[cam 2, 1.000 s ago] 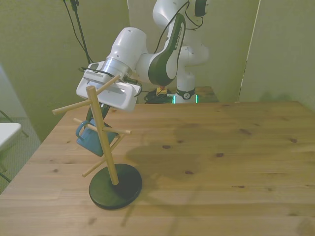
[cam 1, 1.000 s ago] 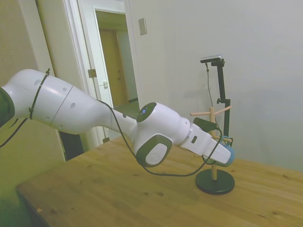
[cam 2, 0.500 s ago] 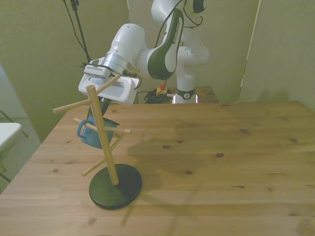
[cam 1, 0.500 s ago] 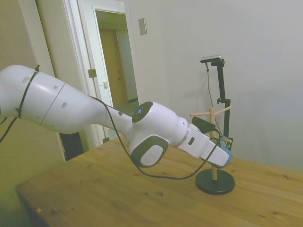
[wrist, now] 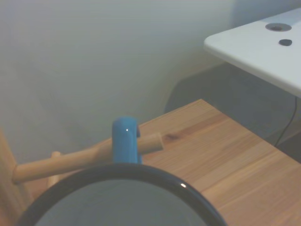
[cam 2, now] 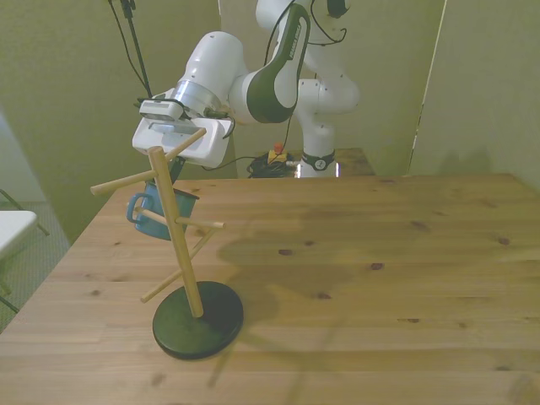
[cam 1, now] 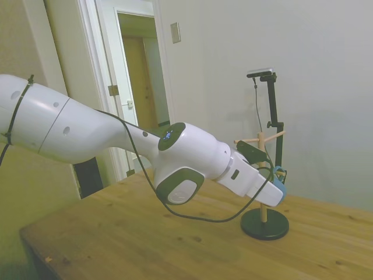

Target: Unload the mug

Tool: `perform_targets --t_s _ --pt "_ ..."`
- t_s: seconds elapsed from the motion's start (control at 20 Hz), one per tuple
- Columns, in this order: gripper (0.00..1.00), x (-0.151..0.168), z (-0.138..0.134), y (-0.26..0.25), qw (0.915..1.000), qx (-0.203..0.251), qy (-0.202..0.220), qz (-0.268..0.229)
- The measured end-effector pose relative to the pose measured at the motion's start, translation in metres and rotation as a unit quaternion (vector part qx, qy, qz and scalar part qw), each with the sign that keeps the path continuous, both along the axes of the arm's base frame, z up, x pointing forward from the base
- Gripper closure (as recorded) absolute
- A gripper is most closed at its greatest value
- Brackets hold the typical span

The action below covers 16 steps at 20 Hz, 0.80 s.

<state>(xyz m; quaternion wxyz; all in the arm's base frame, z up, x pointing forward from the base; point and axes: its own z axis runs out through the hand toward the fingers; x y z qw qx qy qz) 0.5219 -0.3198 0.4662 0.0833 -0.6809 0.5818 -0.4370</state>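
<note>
The mug (cam 2: 163, 217) is blue-teal with a dark rim and hangs by its handle on a peg of the wooden mug tree (cam 2: 180, 253), on the front view's left side of the post. My gripper (cam 2: 160, 194) reaches down from above and is shut on the mug's rim. In the wrist view the mug's handle (wrist: 125, 140) is looped round the peg (wrist: 66, 161) near the peg's tip, with the dark rim (wrist: 141, 173) close below the camera. From the side, the mug (cam 1: 279, 188) shows just past the hand, beside the tree's post (cam 1: 263, 205).
The tree stands on a round black base (cam 2: 198, 321) near the table's edge at the front view's left. Other pegs (cam 2: 122, 183) stick out above and below the mug. A white surface (cam 2: 13, 232) lies beyond that table edge.
The gripper has risen with the mug. The mug's handle now sits near the peg's tip.
</note>
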Motion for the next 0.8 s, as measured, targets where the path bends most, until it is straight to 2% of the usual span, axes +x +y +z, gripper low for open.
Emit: perform_targets --t_s 0.55,0.8 --pt "1.0 -0.018 -0.008 -0.013 0.9995 0.03 -0.013 -0.006" --pt "1.0 -0.044 -0.007 -0.015 0.9989 0.041 -0.02 0.008"
